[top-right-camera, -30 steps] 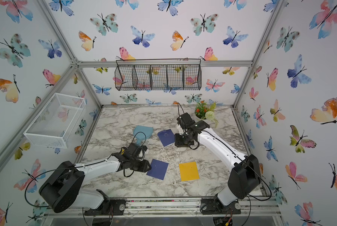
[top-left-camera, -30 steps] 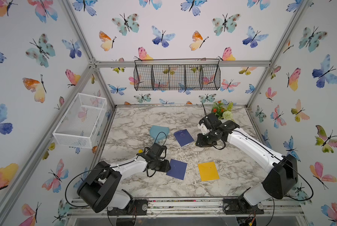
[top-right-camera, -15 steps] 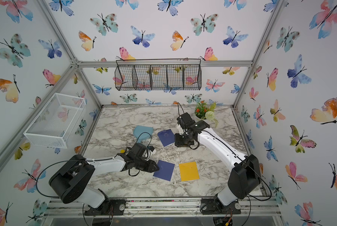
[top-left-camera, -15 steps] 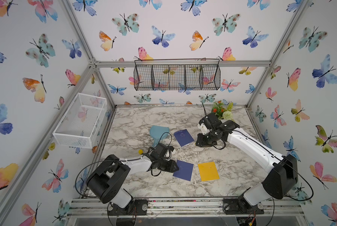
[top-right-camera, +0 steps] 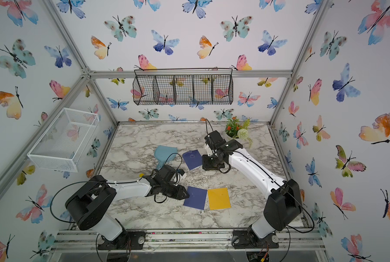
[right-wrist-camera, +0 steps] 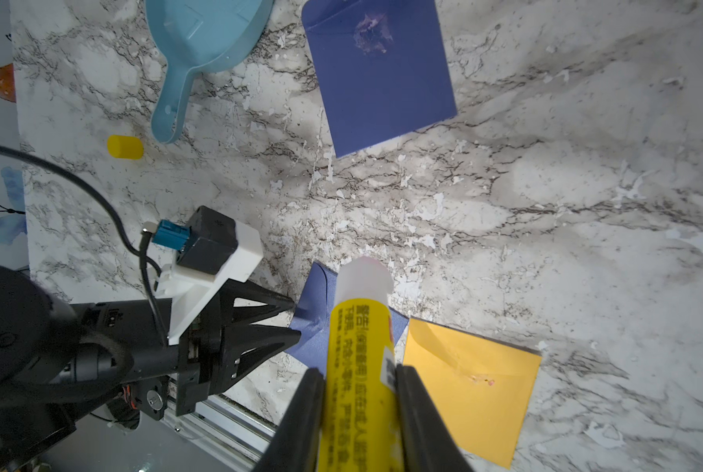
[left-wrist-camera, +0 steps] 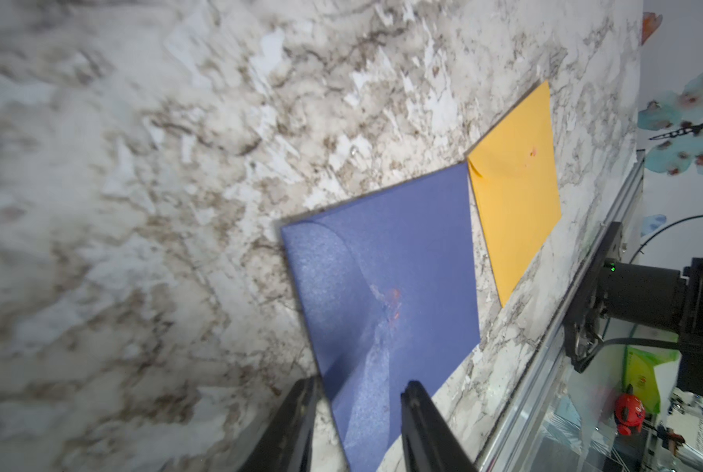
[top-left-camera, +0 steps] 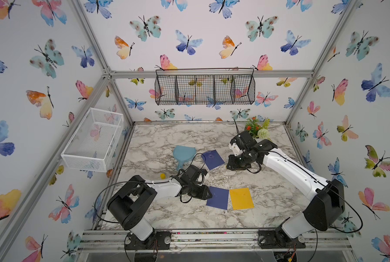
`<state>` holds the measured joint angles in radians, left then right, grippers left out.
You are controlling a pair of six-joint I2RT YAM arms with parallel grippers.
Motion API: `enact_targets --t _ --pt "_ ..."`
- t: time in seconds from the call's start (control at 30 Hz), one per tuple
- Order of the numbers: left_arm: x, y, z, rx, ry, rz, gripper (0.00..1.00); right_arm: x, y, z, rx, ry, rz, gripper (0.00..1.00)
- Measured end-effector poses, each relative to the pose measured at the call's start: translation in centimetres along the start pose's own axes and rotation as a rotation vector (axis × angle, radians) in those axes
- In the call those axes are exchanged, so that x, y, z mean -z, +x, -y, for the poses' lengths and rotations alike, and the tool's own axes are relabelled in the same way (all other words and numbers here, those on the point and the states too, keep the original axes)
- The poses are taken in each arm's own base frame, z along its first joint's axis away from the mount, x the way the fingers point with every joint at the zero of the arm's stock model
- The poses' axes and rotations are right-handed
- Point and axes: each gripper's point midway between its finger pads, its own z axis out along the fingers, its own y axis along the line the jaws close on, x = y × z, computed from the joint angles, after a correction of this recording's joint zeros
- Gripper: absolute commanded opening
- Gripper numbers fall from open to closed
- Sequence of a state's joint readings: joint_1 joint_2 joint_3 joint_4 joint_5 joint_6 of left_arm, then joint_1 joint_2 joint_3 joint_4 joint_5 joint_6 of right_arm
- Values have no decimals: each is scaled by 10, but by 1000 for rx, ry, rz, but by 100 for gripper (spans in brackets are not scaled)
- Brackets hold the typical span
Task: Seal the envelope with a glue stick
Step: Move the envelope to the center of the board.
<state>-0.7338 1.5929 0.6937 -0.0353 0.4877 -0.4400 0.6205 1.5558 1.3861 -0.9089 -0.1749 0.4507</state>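
Held above the table, the uncapped yellow glue stick (right-wrist-camera: 358, 347) has its white tip bare and my right gripper (right-wrist-camera: 360, 376) shut on it. This gripper (top-left-camera: 231, 166) hangs beside the far blue envelope (top-left-camera: 212, 159). A second blue envelope (top-left-camera: 219, 197) lies flat near the front with its rounded flap (left-wrist-camera: 325, 269) down, touching a yellow envelope (top-left-camera: 241, 198). My left gripper (left-wrist-camera: 360, 388) is open and low at that blue envelope's left edge; one finger is over the paper, the other beside it. The glue stick's yellow cap (top-left-camera: 162, 176) lies on the table behind my left arm.
A light blue scoop (top-left-camera: 183, 154) lies left of the far blue envelope. A small flower pot (top-left-camera: 257, 130) stands at the back right. A black wire basket (top-left-camera: 205, 89) hangs on the back wall, and a white wire basket (top-left-camera: 94, 138) on the left wall.
My left gripper has slid to the right along the front, and the near blue envelope has moved with it up against the yellow one. The right arm has stayed still.
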Motion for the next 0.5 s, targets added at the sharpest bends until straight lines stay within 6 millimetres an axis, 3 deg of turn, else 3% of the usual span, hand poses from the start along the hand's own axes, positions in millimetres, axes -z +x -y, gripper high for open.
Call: enact_targets --t 0.2,0.37,0.5 --pt "34 -43 -19 -15 -90 112 43 1 -3 6 6 34 16 2" --pt "65 -109 -28 -93 -169 228 42 1 -5 11 17 64 29 2" --pt "70 -160 -33 -169 -226 272 41 4 -7 15 21 74 40 2"
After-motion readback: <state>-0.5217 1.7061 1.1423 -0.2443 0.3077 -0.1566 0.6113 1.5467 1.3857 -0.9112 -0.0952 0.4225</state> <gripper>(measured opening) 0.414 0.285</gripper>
